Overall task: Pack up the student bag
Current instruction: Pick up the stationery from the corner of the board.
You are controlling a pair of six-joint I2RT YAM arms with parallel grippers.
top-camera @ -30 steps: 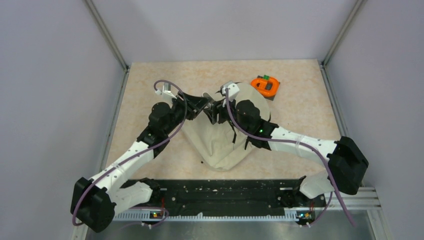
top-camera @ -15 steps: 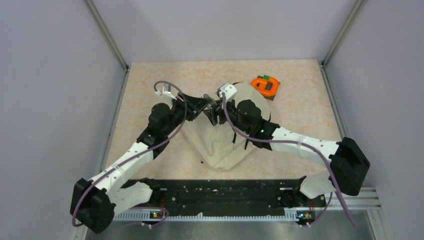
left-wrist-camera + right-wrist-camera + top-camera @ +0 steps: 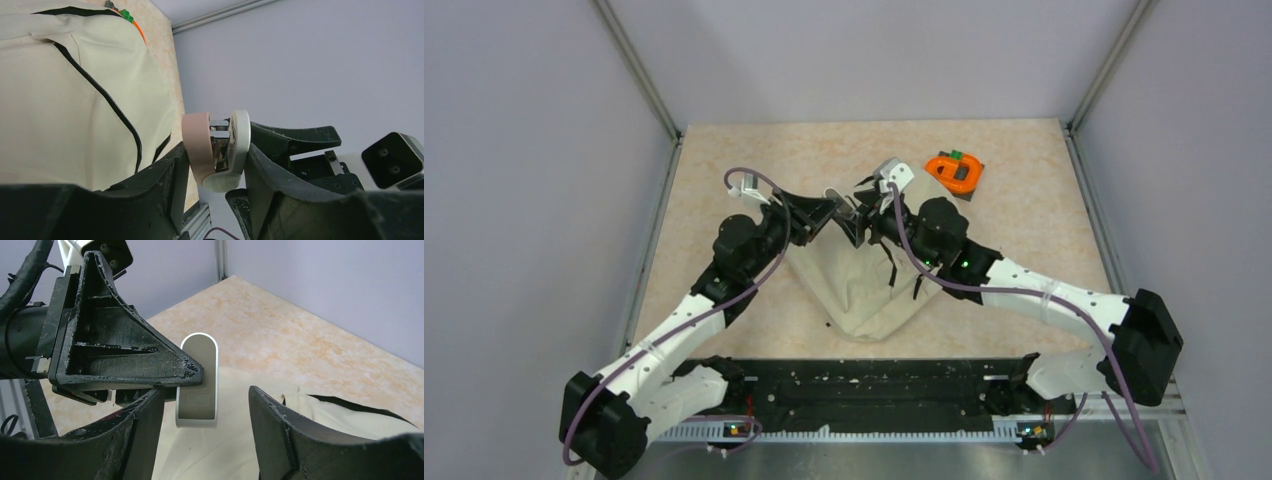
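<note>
Top view, left to right. Beige table (image 3: pixel 714 170) walled by grey panels.

Left arm is reached in from the near left corner. Left gripper (image 3: pixel 216 150) is held above the far end of the student bag (image 3: pixel 864 290). Its jaws are closed partway on a small pink-and-white object (image 3: pixel 197 145), with a metal part seen between the two halves. Both fingers are pressed against the object's sides. What the object is cannot be told for certain.

Right gripper (image 3: pixel 206 392) is met nose to nose with the left one. Its jaws are spread around the same object. A clear gap is seen on one side; on the other side contact cannot be told.

The student bag is laid flat at mid-table beneath both grippers. Its narrow end is pointed toward the arm bases, and black zipper lines are seen across the cream fabric.

Orange item (image 3: pixel 954 170) is set on a dark base just beyond the bag's far right corner.
</note>
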